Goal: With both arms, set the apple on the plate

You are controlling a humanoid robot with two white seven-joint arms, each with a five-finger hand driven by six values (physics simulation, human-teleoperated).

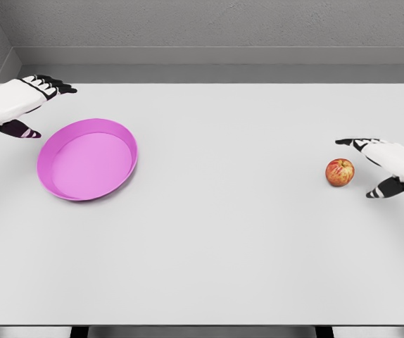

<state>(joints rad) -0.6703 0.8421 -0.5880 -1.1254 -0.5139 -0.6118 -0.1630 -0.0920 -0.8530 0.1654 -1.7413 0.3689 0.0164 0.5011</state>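
Nearest the camera: bare front stretch of the flat white tabletop [209, 282], nothing on it.

Small round red-yellow apple [340, 172] sits on the table just beside the right hand [388, 163], on the side its fingers point to. Upper fingers [353, 143] reach above and just past the apple's far side, thumb sits lower and nearer the camera. Fingers spread apart, holding nothing; apple lies just off the mouth of the open grasp, small gap, not touching as far as I can tell. Apple is round, no long axis to line up with.

Right hand is clearly the nearer one. Left hand [26, 105] is well apart from the apple, across the table, just beside the shallow round magenta plastic plate [121, 134], on the plate's outer far side. Its fingers also spread, empty, not touching the rim.

Plate is empty. Table between apple and plate is bare, so nothing blocks a transfer path.

Judgement: next move is closing the right hand sideways onto the apple; rolling away on contact is the risk.
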